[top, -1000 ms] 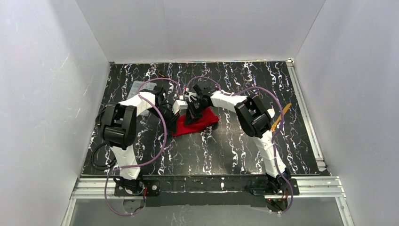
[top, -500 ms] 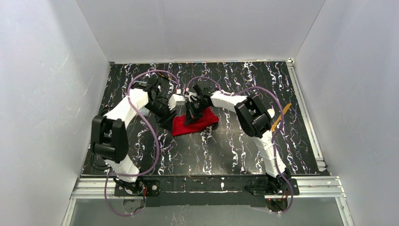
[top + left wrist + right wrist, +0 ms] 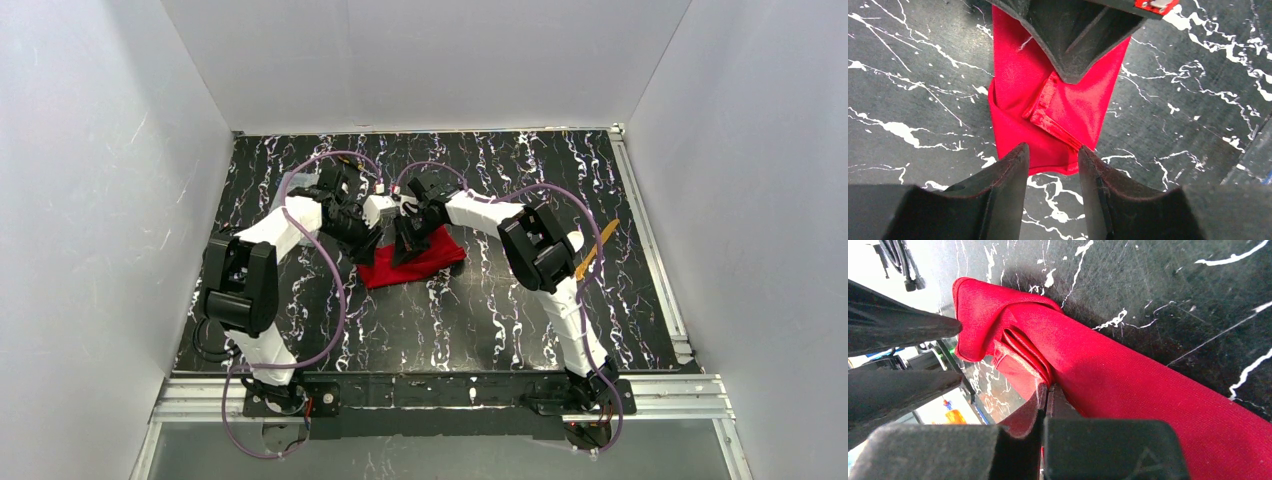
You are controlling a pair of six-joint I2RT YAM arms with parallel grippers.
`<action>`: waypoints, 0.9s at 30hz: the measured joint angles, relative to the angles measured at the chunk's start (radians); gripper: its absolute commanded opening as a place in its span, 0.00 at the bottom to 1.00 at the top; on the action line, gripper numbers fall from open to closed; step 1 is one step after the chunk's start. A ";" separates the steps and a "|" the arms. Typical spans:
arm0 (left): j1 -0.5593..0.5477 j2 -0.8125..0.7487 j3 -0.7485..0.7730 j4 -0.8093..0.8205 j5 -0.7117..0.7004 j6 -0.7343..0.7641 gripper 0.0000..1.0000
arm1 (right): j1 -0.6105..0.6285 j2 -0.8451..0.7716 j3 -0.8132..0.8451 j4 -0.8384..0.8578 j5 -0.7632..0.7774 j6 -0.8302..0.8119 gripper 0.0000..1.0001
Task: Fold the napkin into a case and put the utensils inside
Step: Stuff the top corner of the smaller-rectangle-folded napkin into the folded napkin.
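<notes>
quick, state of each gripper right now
Left gripper: open, holding nothing, at the end of the napkin.
Right gripper: closed on a fold of the napkin.

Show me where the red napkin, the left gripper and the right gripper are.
napkin [image 3: 1083, 107], left wrist view, flat panel beside folded layers.
left gripper [image 3: 1050, 157], left wrist view, gap between open fingertips.
right gripper [image 3: 1047, 392], right wrist view, fingertips pinching napkin fold.

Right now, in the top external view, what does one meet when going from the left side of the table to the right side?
left arm's elbow → napkin → right arm's elbow → yellow-gold utensil. What overlaps the napkin is left out.
</notes>
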 measured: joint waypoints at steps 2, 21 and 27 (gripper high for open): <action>0.000 -0.008 -0.035 0.063 -0.003 -0.020 0.39 | 0.001 0.003 0.008 -0.009 0.002 0.000 0.01; -0.014 -0.021 -0.128 0.220 -0.092 -0.038 0.16 | 0.021 0.041 0.121 -0.108 0.008 -0.008 0.01; -0.031 -0.031 -0.130 0.211 -0.130 -0.037 0.23 | 0.022 0.050 0.123 -0.109 0.008 -0.007 0.01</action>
